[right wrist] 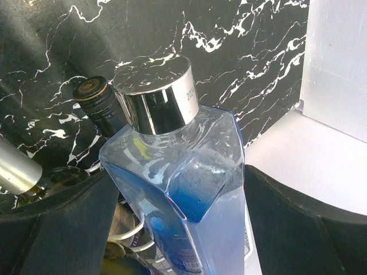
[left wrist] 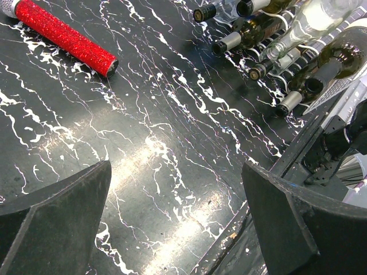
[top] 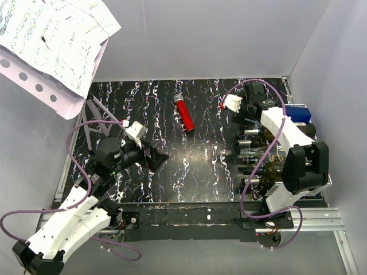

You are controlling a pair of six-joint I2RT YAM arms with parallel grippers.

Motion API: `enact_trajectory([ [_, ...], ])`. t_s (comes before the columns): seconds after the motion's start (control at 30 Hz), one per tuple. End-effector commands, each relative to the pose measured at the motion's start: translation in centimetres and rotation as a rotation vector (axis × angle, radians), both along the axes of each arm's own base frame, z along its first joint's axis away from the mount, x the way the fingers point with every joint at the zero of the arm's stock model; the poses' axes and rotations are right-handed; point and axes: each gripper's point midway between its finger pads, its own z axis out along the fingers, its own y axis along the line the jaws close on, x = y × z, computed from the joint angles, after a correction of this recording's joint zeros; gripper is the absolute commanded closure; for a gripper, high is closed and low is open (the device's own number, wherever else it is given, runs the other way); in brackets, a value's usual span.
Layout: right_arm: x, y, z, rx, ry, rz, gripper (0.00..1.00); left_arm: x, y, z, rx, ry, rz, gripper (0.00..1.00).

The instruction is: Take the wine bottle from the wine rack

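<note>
A clear blue square-shouldered bottle (right wrist: pixel 189 189) with a shiny silver cap (right wrist: pixel 156 94) lies at the far end of the white wire wine rack (right wrist: pixel 129 232), among several dark wine bottles (left wrist: pixel 252 34). My right gripper (right wrist: pixel 180 229) straddles the blue bottle's shoulders, jaws open, one dark finger (right wrist: pixel 63 229) close against each side; I cannot see firm contact. From above, the right gripper (top: pixel 251 112) reaches over the rack (top: pixel 269 150) to the blue bottle (top: pixel 298 112). My left gripper (top: pixel 155 157) hovers open and empty over the black marbled table (left wrist: pixel 143 143), left of the rack.
A red glitter microphone (top: pixel 184 114) lies on the table's far middle. A music stand with sheet music (top: pixel 57 34) leans in at the far left. White walls close the back and right side. A dark bottle neck (right wrist: pixel 97 97) sits beside the blue bottle's cap.
</note>
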Motion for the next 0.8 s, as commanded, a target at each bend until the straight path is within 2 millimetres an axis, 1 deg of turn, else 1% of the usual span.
enact_trajectory([
  [0.0,-0.3,0.4,-0.4,0.021,-0.012,-0.037,0.5,0.1,0.1,0.5,-0.003,-0.034,-0.001,0.02],
  [0.03,-0.3,0.5,-0.2,0.018,-0.032,-0.042,0.52,0.1,0.1,0.8,-0.006,-0.039,-0.001,0.02],
  [0.1,-0.4,0.7,-0.3,0.003,-0.073,-0.044,0.55,0.1,0.2,0.8,-0.007,-0.042,0.002,0.02],
  [0.13,-0.3,1.1,-0.1,-0.006,-0.106,-0.03,0.55,0.1,0.2,0.8,-0.006,-0.043,0.002,0.02],
  [0.17,-0.2,1.0,-0.1,-0.014,-0.132,-0.028,0.55,0.0,0.2,0.8,-0.008,-0.046,0.003,0.02],
  [0.23,0.1,1.5,0.4,-0.015,-0.187,-0.025,0.56,0.0,0.3,1.0,-0.011,-0.051,0.004,0.02],
  [0.47,0.3,2.2,3.1,-0.055,-0.361,-0.03,0.58,-0.2,0.2,1.3,-0.018,-0.057,-0.004,0.02],
  [0.63,-0.2,2.2,5.3,-0.036,-0.434,-0.066,0.59,-0.3,0.2,1.5,-0.025,-0.061,-0.004,0.02],
  [0.77,-0.5,1.9,6.1,-0.026,-0.466,-0.086,0.59,-0.3,0.3,1.7,-0.026,-0.07,-0.002,0.02],
])
